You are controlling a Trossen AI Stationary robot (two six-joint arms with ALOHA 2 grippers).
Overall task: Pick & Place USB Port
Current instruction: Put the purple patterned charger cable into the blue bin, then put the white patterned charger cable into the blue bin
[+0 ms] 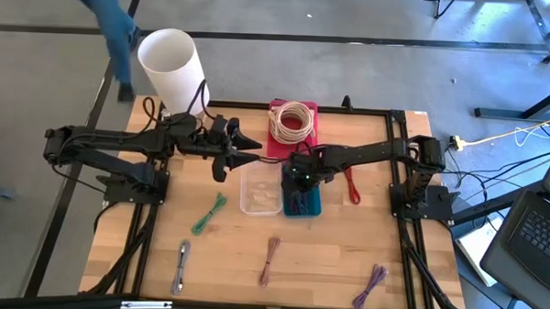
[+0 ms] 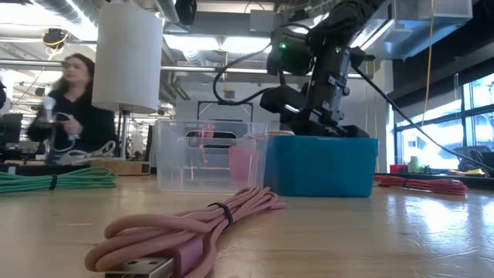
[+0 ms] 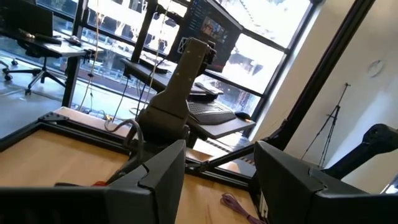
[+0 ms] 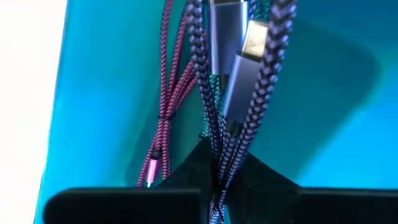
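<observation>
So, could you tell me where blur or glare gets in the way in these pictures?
Low view: the pink cable close to the lens is soft, and bright windows behind cause glare. Right wrist view: the purple braided cable in the right hand is sharp over the teal bin. Left wrist view: windows wash out.

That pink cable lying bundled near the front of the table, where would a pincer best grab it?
Probably at the middle of the pink cable, near its dark tie band, coming straight down from above. The bundle lies flat and long on the table, strands are held together there, and neither side is crowded.
</observation>
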